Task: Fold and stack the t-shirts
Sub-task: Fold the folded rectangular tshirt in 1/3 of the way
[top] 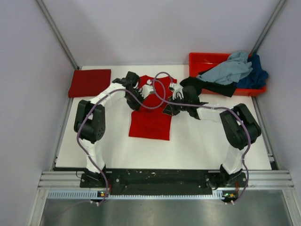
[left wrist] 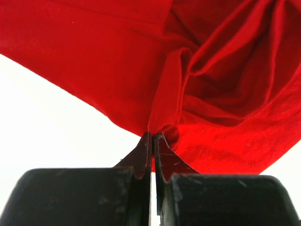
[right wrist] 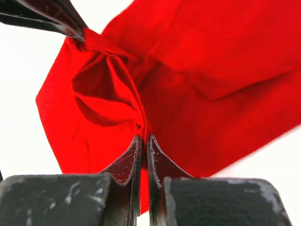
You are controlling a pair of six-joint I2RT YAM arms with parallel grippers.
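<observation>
A bright red t-shirt [top: 150,123] lies on the white table, partly folded into a narrow strip. My left gripper [top: 139,97] is shut on a pinch of its cloth [left wrist: 162,106] at the upper left side. My right gripper [top: 168,110] is shut on its cloth [right wrist: 155,101] at the upper right side. The left fingertips [right wrist: 70,26] show in the right wrist view at top left, holding the same shirt. A darker red shirt [top: 90,82] lies folded at the far left. Grey-blue [top: 228,69], black [top: 211,86] and dark blue [top: 256,75] shirts lie heaped in the tray.
A red-orange plastic tray [top: 203,59] stands at the back right with the shirt heap spilling over its front edge. Purple cables [top: 160,94] loop above the bright red shirt. Pale walls and metal posts close in the table on three sides.
</observation>
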